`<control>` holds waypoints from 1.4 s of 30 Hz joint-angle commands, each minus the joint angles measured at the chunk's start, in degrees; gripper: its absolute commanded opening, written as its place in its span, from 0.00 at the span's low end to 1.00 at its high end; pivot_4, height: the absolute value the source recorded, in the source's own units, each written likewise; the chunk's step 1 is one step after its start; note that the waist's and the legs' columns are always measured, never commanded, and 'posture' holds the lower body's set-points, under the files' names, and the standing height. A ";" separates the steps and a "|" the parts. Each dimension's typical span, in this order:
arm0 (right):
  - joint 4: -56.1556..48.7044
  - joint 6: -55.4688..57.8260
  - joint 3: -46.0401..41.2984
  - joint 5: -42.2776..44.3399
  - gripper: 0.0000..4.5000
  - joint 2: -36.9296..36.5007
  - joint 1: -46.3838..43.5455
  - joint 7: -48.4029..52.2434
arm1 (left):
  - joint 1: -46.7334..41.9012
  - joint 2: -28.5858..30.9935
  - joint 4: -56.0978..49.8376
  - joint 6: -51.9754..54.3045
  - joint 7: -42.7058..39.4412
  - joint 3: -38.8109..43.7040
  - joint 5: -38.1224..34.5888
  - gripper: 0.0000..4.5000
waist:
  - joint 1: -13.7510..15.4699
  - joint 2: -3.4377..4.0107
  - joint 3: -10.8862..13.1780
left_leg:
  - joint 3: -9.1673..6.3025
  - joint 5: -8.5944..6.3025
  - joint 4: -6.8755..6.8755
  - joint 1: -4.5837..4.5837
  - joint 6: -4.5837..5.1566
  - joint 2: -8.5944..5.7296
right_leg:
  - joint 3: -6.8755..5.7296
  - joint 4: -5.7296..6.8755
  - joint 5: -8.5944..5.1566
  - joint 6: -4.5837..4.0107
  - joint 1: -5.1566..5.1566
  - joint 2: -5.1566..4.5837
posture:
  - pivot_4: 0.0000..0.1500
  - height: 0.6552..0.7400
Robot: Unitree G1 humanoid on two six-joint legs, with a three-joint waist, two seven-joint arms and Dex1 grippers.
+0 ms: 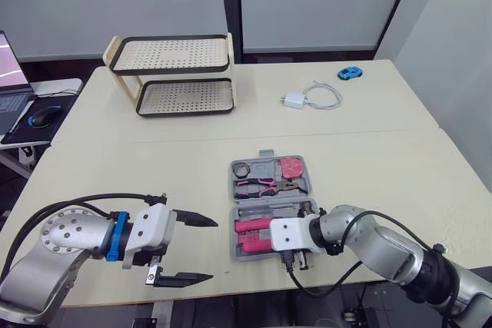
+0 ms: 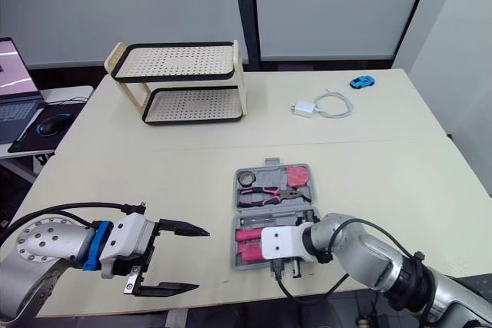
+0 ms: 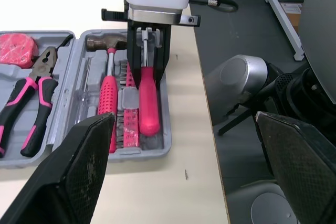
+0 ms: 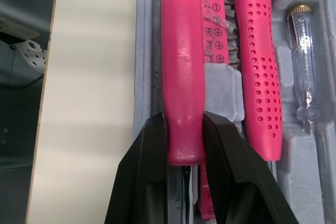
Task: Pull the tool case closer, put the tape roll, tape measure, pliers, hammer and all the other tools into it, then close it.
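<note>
Right pincer (image 4: 184,124) clamping pink screwdriver handle (image 4: 181,66) at its shaft end, inside open tool case (image 3: 131,153), in slot lying along table (image 1: 369,167) near edge. Handle lying flat, long axis running straight out from fingers along case's long side, rounded butt pointing away from them, toward robot's left. Hammer handle (image 4: 260,77) lying parallel, just beside far finger. Left pincer (image 1: 213,250) hanging fingers wide apart, gripping nothing, tips pointing at case.
</note>
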 commanded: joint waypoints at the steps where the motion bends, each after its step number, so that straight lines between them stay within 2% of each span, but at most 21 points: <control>1: 9.73 -4.61 2.34 -3.94 0.14 1.42 2.75 -1.65 | 0.52 0.70 -1.18 -1.35 -0.30 1.56 -0.10 1.00 | -0.30 -0.08 -0.15 | 0.00 0.00 -0.01 0.02 0.00 0.10 | -0.01 0.02 -0.04 -0.09 0.01 0.11 | 1.00 1.00; 5: 13.60 -10.44 0.39 -5.27 0.14 1.23 5.10 -1.69 | 0.78 0.77 -0.93 -1.67 -0.36 1.51 -0.07 1.00 | -0.61 -0.13 -0.34 | 0.08 -0.13 -0.06 0.38 -0.06 0.75 | -0.01 -0.01 -0.01 -0.56 0.23 0.81 | 1.00 1.00; 9: 14.35 -15.06 -2.50 -5.34 0.14 -1.16 7.27 -0.65 | 0.08 0.50 -0.58 -1.80 -0.15 0.75 0.12 1.00 | -0.23 -0.08 -0.35 | 0.08 -0.15 -0.20 0.82 -0.08 0.80 | -0.02 -0.01 -0.17 -0.80 0.68 0.86 | 1.00 1.00; 14: 15.89 -20.29 -5.89 -4.54 0.14 -3.29 8.95 1.17 | -0.39 0.38 -0.09 -1.68 -0.13 0.52 0.18 1.00 | 1.00 -0.07 -0.38 | 0.13 -0.18 -0.17 0.83 -0.14 0.75 | -0.03 -0.05 -0.17 -0.80 0.70 0.80 | 1.00 1.00; 22: 18.79 -27.33 -10.12 -3.85 0.14 -4.20 11.88 2.76 | 0.26 0.81 0.10 -1.55 -0.44 1.14 0.19 1.00 | 1.35 -0.07 -0.38 | 0.17 -0.21 -0.16 0.80 -0.18 0.73 | 0.01 -0.28 -0.13 -0.72 0.80 0.60 | 1.00 1.00; 28: 20.86 -31.09 -11.45 -5.00 0.14 -3.92 14.29 2.79 | 0.52 0.94 -0.08 -1.50 -0.45 1.39 0.11 1.00 | 1.35 -0.11 -0.41 | 0.18 -0.21 -0.17 0.80 -0.19 0.74 | 0.01 -0.30 -0.13 -0.71 0.81 0.62 | 1.00 1.00; 42: 28.44 -37.85 -12.51 -6.06 0.14 -1.47 13.49 2.53 | 0.51 1.05 0.12 -1.63 -0.76 1.27 0.06 1.00 | 1.31 -0.30 -0.62 | 0.16 -0.22 -0.18 0.83 -0.20 0.76 | 0.03 -0.38 -0.14 -0.72 0.87 0.64 | 1.00 1.00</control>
